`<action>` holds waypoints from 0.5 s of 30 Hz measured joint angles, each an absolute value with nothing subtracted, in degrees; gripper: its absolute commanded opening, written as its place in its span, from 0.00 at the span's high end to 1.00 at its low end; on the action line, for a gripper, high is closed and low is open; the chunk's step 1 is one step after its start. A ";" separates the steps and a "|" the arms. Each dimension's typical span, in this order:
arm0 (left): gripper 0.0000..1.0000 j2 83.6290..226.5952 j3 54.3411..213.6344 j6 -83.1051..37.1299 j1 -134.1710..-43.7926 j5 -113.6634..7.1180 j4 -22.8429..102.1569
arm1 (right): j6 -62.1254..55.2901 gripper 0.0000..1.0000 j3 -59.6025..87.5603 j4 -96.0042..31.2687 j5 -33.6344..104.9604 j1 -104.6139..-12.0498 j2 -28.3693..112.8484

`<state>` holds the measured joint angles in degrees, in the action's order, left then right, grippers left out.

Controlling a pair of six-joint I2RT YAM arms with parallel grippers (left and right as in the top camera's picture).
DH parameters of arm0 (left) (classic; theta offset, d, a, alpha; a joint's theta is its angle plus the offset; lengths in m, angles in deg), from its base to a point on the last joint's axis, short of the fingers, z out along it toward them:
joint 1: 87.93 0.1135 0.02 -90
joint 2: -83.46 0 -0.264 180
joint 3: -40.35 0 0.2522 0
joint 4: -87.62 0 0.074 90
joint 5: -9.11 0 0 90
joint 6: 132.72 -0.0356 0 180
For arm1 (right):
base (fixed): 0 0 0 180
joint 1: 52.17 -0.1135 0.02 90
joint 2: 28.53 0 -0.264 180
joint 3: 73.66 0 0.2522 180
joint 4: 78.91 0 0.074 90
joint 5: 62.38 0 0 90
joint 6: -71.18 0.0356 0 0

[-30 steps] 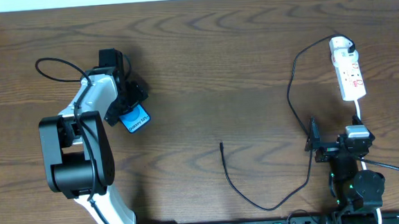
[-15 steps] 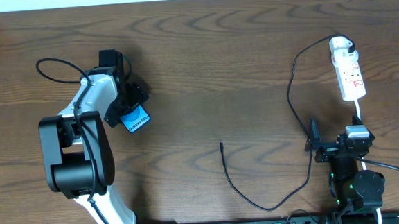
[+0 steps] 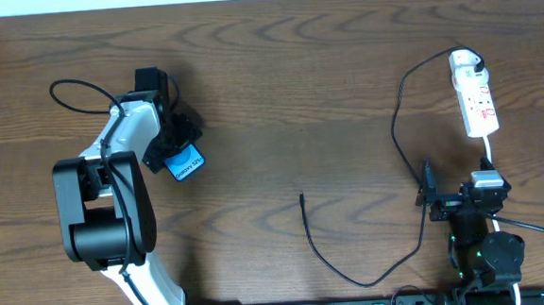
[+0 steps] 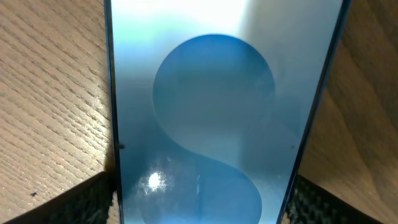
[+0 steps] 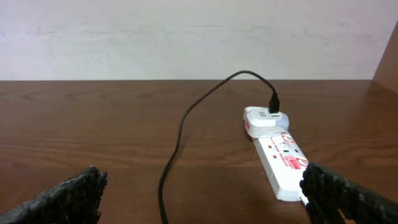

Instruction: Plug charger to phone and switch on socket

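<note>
The phone (image 3: 187, 163) is seen lying flat on the brown wooden table (image 3: 278, 95), on the left side, with its blue screen facing up; it is straddled by the left claw (image 3: 173, 148), with one finger (image 4: 74, 202) at each long edge; the fingers are set wide, but whether the phone is being squeezed or only stood beside cannot be told; in the left wrist view a big light blue blob is shown on the screen. The socket (image 3: 478, 102) is found far away on the right side, near the back of the table; small red marks are seen on its top; the white plug (image 3: 466, 63) of the charger (image 3: 393, 126) is pushed into its far end. From there the thin black cable is looped down past the right claw (image 3: 457, 193) and back across the table; its small tip (image 3: 301, 199) is left lying bare near the middle, well apart from the phone. The right claw is spread wide, and nothing is held in it; it is pointed at the socket, but the socket is not touched.
</note>
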<state>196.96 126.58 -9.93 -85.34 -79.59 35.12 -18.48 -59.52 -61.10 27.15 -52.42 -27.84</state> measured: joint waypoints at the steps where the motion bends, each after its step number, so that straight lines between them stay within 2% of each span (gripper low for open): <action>1: 0.15 196.96 126.58 -9.93 -85.34 -79.57 35.10 | -18.48 0.01 -59.52 -61.10 27.13 -52.42 -27.84; 15: 0.21 196.96 126.58 -9.95 -85.34 -79.57 35.03 | -18.48 0.01 -59.52 -61.10 27.13 -52.42 -27.84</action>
<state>196.96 126.58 -9.95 -85.34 -79.57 35.03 -18.48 -59.52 -61.10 27.13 -52.42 -27.84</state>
